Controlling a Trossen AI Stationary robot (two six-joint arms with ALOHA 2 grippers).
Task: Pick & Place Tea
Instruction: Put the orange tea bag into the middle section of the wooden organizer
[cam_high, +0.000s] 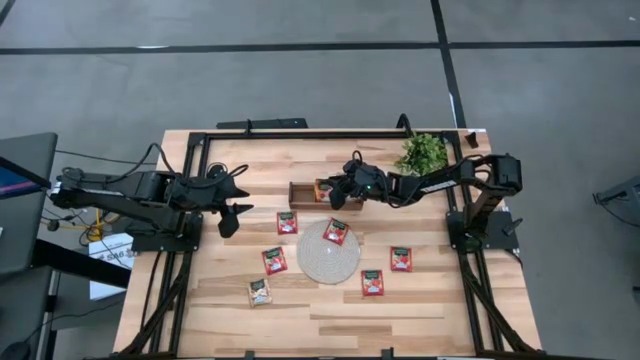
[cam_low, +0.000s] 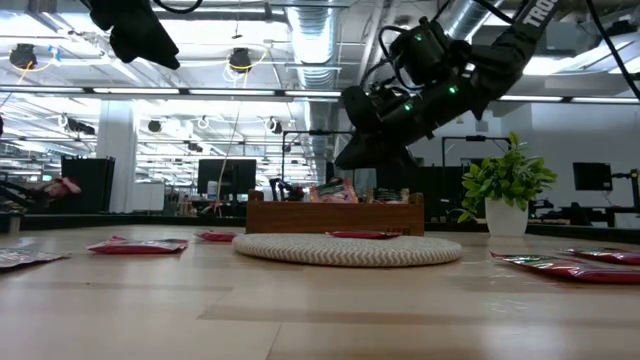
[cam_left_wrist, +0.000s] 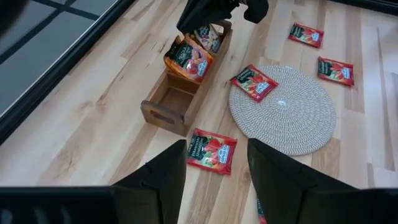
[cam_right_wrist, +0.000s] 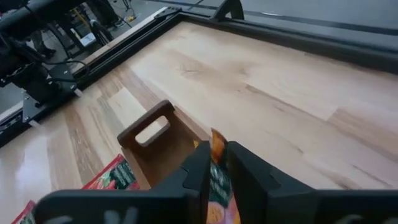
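The brown wooden tray (cam_high: 300, 194) stands behind the round woven mat (cam_high: 322, 258). My right gripper (cam_right_wrist: 217, 171) reaches over the tray's middle, shut on an orange tea sachet (cam_right_wrist: 217, 163) with a dark green band. Another sachet (cam_left_wrist: 186, 57) leans upright in the tray beside it. The tray's end compartment (cam_left_wrist: 171, 99) holds nothing. One red sachet (cam_high: 336, 231) lies flat on the mat, and several more (cam_high: 274, 260) lie flat on the table around it. My left gripper (cam_high: 232, 210) hovers open above the table, left of the tray, with nothing between its fingers. My right gripper pinches the orange sachet's two flat faces (cam_right_wrist: 217, 152) between its two fingers. The fingers slant down from the table's right side. The sachet stands on edge, its top edge (cam_right_wrist: 216, 135) poking out past the fingertips. The fingers hide its lower part, over the tray.
A small potted plant (cam_high: 422, 153) stands at the far right, close to my right arm. A black frame rail (cam_high: 300, 133) runs along the table's far edge. Bare wood lies along the near edge (cam_high: 320, 325).
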